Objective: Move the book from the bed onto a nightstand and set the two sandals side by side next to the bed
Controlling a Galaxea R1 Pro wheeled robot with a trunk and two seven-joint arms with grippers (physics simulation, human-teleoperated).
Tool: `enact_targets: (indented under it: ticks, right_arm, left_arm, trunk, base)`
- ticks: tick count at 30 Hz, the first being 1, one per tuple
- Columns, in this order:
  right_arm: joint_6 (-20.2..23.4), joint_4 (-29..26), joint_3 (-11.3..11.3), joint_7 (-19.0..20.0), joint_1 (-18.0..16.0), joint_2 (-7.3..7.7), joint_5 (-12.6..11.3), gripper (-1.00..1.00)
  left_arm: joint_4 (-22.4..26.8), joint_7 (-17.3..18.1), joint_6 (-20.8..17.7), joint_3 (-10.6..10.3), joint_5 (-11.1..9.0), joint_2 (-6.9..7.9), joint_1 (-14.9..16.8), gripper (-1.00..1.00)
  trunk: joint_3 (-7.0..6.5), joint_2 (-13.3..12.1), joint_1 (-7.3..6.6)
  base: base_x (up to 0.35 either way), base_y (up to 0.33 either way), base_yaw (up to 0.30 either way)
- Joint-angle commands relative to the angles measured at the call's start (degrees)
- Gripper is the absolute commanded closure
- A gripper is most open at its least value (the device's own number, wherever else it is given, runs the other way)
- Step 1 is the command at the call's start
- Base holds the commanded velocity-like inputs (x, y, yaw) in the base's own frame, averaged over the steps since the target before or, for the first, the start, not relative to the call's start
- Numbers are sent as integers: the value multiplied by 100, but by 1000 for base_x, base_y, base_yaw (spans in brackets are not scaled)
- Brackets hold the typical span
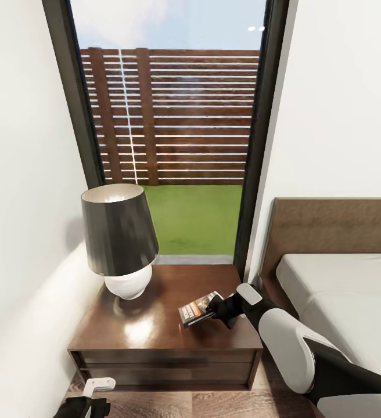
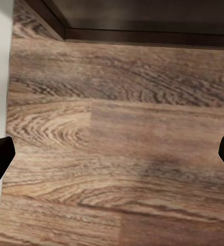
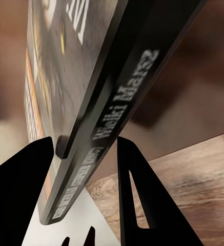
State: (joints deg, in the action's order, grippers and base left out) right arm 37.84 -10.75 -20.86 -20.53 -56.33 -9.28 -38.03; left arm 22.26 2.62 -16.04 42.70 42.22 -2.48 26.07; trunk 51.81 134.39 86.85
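book (image 1: 200,309) pinched in right claw (image 1: 214,309) above nightstand (image 1: 155,342); left claw (image 2: 112,159) wide open, empty

The bed (image 1: 341,296) runs off the right edge. The left gripper (image 1: 94,392) is cut by the bottom edge. The book's (image 3: 76,92) cover lettering is blurred.

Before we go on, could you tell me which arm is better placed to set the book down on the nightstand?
Right. Its hand already grips the book over the nightstand, beside the lamp. The left hand is down near the floor, open.
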Motion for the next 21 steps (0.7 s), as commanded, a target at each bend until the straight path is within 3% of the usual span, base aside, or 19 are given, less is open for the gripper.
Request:
enact_targets:
  ticks: [1, 7, 18, 21]
  right_arm:
    - [13, -14, 2, -59, 0, -1, -64, 100]
    - [13, -15, 2, -64, 0, 4, -64, 100]
    - [13, -15, 3, -65, -5, 5, -64, 100]
    - [13, -15, 1, -108, -19, 5, -64, 100]
  left_arm:
    - [16, 28, -22, 36, 41, -7, 3, -100]
    - [16, 28, -22, 36, 41, -7, 3, -100]
    - [16, 28, -21, 36, 41, -7, 3, -100]
    - [16, 28, -21, 36, 41, -7, 3, -100]
  trunk:
    - [6, 3, -1]
    - [78, 163, 87]
    - [78, 163, 87]
    - [132, 283, 153]
  base:
    - [0, 0, 0]
    - [0, 0, 0]
    - [0, 0, 0]
    - [0, 0, 0]
